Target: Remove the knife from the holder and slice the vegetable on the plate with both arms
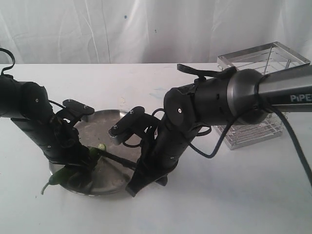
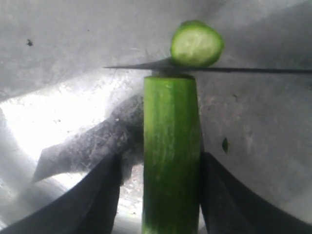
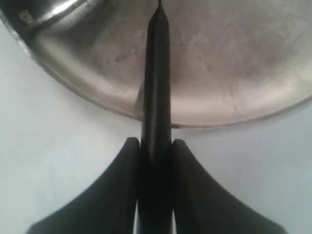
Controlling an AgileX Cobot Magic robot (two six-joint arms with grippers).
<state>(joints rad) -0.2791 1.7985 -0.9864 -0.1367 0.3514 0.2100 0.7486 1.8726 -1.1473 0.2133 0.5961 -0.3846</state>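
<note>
The green vegetable [image 2: 170, 156] lies on the steel plate [image 2: 58, 73], its stem end poking over the near left rim [image 1: 62, 174]. A cut round slice [image 2: 197, 44] stands just beyond the knife [image 2: 253, 70], whose dark blade lies across the cut end. My left gripper [image 2: 160, 158] straddles the vegetable. One finger touches it, while a strip of plate shows beside the other. My right gripper [image 3: 156, 146] is shut on the knife's black handle [image 3: 156, 73] just outside the plate's rim [image 3: 234, 63], blade pointing in over the plate. In the exterior view the knife [image 1: 119, 161] runs from the right gripper [image 1: 139, 176] toward the left gripper [image 1: 90, 158].
The silver wire holder [image 1: 263, 58] stands at the back right, behind the grey PiPER link [image 1: 287, 95]. A black cable [image 1: 292, 141] hangs from that arm over the white table [image 1: 219, 195]. A white curtain closes the back.
</note>
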